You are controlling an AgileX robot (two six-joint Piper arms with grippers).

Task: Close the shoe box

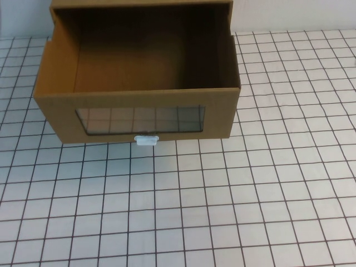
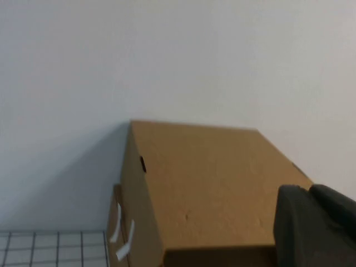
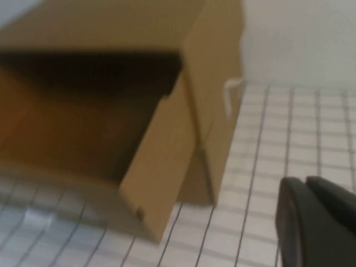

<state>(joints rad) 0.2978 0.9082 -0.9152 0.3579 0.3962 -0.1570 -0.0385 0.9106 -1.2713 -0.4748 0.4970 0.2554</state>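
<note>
The shoe box (image 1: pixel 139 105) is a brown cardboard drawer box at the back left of the table. Its drawer is pulled out toward me and is empty inside. The front panel has a clear window (image 1: pixel 140 119) with a small white pull tab (image 1: pixel 147 139) just below it. The outer sleeve (image 1: pixel 139 4) sits behind. Neither gripper shows in the high view. My left gripper (image 2: pixel 310 192) is shut and empty, beside the sleeve's top (image 2: pixel 206 183). My right gripper (image 3: pixel 305 181) is shut and empty, above the table to the right of the drawer (image 3: pixel 161 161).
The table (image 1: pixel 250 194) is white with a dark grid. A plain white wall (image 2: pixel 167 55) stands behind the box. White tape strips (image 2: pixel 119 236) show on the box's left side.
</note>
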